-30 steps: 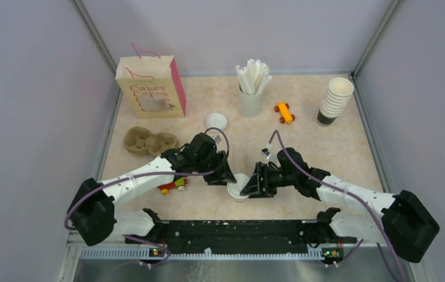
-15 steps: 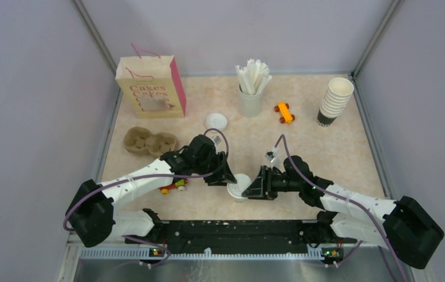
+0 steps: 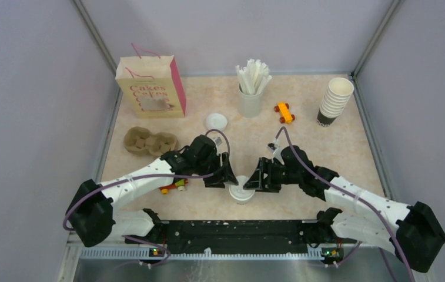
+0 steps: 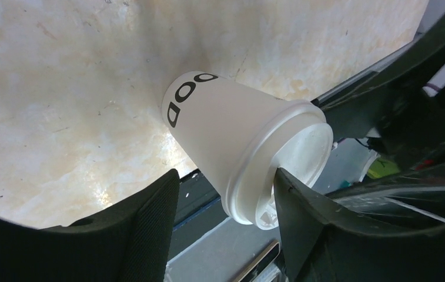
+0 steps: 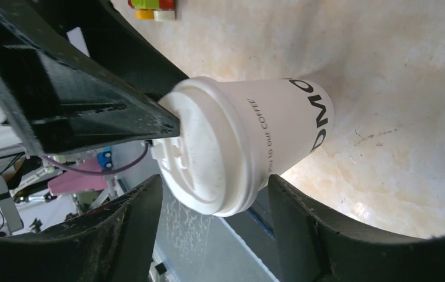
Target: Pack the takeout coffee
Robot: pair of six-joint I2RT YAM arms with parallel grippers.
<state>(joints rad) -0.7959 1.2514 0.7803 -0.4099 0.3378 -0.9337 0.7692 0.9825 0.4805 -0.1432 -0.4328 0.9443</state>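
Observation:
The takeout coffee is a white paper cup with black lettering, standing upright near the table's front edge with its white lid on. My left gripper is at its left, my right gripper at its right. In the left wrist view the cup sits between the jaws of the left gripper, which is open: one fingertip touches the lid rim and the other stands apart. The right gripper is open around the lidded top, with gaps on both sides.
A paper bag stands at the back left, with a brown cardboard cup tray in front of it. A loose lid, a holder of white sticks, an orange toy and stacked cups are behind. Small toy blocks lie under the left arm.
Both grippers have widened their jaws around the cup. The right gripper has risen a little, so more of the lid shows from above. The cup has stayed put.

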